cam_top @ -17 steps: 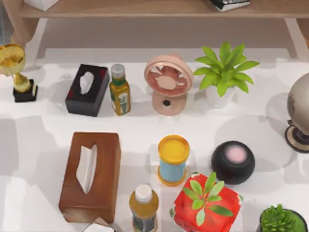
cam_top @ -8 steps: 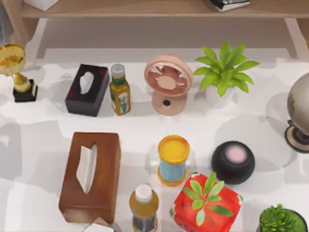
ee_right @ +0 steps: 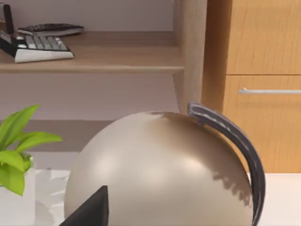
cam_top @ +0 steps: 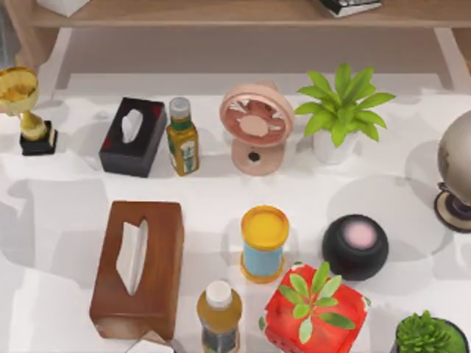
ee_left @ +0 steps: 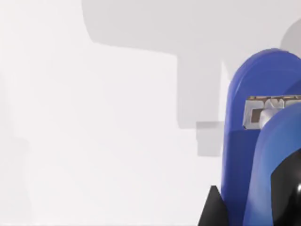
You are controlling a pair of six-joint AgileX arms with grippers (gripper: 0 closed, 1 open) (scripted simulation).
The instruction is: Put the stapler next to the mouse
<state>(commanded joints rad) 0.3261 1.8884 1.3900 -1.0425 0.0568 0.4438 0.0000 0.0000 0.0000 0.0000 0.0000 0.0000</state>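
Blue stapler (ee_left: 263,141) is at the right of our left wrist view, grip state unclear to us, so closing off-centre could knock it askew.

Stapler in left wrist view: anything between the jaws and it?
Nothing visible stands between them. The blue stapler sits right in front of the left wrist camera on bare white table, with a dark finger tip beside its base.
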